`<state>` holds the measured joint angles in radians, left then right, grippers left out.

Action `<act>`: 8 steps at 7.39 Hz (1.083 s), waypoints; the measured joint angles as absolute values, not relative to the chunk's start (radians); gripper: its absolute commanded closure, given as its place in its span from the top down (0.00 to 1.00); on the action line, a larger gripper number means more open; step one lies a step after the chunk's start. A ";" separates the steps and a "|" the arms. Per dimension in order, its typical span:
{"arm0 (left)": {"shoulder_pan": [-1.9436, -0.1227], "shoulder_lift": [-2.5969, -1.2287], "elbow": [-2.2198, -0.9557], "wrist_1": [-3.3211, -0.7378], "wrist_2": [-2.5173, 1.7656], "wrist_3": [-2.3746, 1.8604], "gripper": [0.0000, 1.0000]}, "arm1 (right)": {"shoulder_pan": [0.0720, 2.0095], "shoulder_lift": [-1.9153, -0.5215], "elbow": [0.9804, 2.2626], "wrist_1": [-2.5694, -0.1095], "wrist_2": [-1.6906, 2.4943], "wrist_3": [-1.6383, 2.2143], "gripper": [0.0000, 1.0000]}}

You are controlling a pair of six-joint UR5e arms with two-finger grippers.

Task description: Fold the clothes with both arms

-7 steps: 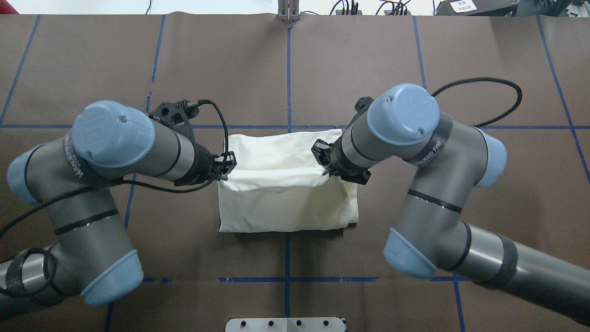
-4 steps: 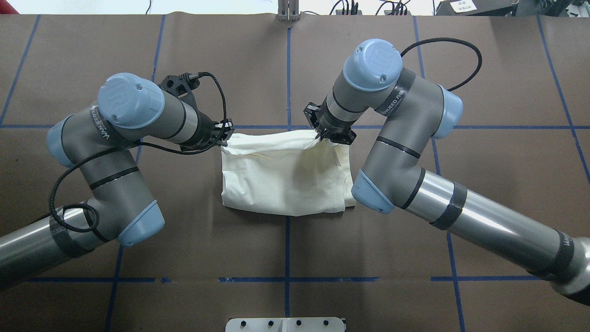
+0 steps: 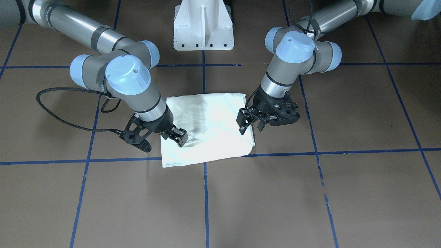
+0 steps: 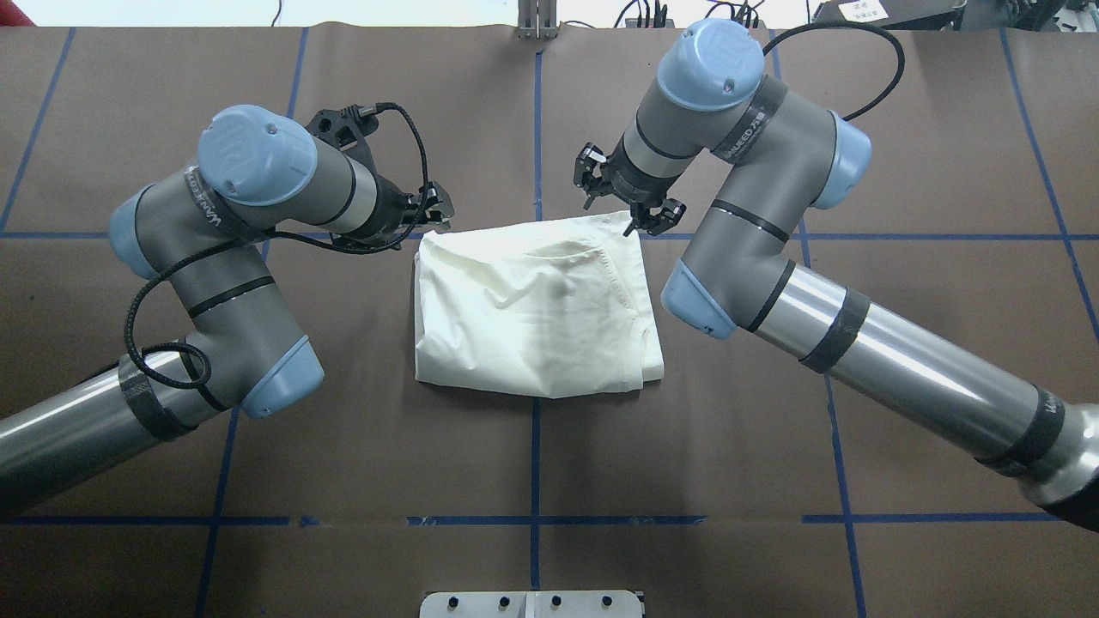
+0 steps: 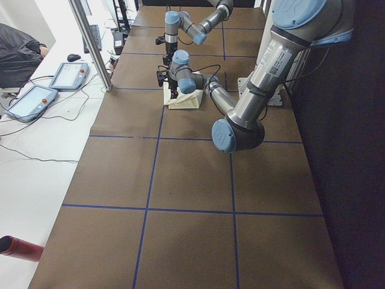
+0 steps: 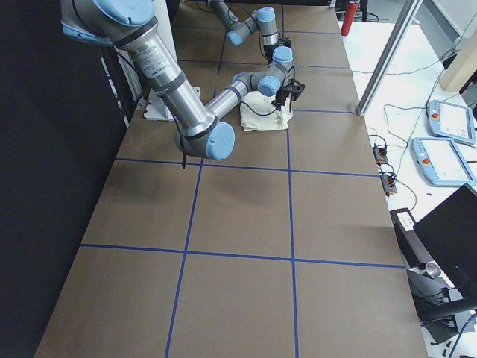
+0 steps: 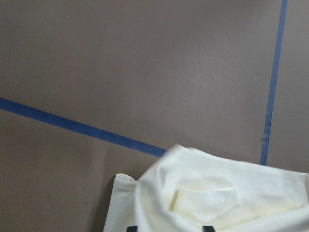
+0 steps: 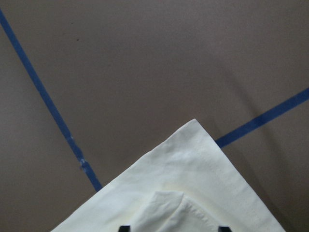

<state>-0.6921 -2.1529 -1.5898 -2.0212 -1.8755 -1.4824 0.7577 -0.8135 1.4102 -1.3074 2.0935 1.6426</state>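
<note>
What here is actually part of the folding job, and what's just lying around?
Part of the job: the cream cloth, the left gripper and the right gripper, both open at the cloth's far corners.
Just lying about: the white pedestal, the tablets, a red tube.

We're looking at a brown table (image 4: 532, 129) marked off into big squares with blue tape lines (image 4: 535, 463). Past its long edge there's a white bench (image 5: 36, 180) with a teach pendant (image 5: 69, 75) and a second pendant (image 5: 30, 102) lying flat just beside it. A silver metal post (image 5: 90, 42) rises at the table's edge, dark equipment stands at the corner, and a red cylinder (image 5: 21, 248) lies well apart from the rest.
</note>
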 measured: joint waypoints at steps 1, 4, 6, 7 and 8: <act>-0.694 -2.141 -1.600 -2.048 -1.877 -1.472 1.00 | 0.779 -0.813 1.410 -1.308 2.130 1.610 1.00; -0.604 -2.054 -1.617 -2.282 -1.884 -1.604 1.00 | 0.806 -0.816 1.419 -1.311 2.156 1.548 1.00; -0.573 -2.032 -1.583 -2.382 -1.885 -1.683 1.00 | 0.822 -0.823 1.437 -1.311 2.160 1.532 1.00; -0.569 -2.029 -1.579 -2.393 -1.886 -1.695 1.00 | 0.826 -0.826 1.443 -1.312 2.161 1.529 1.00; -0.565 -2.031 -1.578 -2.398 -1.887 -1.698 1.00 | 0.829 -0.828 1.445 -1.312 2.161 1.527 1.00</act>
<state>-0.5648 -2.0306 -1.5780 -2.3980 -1.8867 -1.6982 0.8293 -0.8275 1.4452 -1.3116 2.1615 1.5267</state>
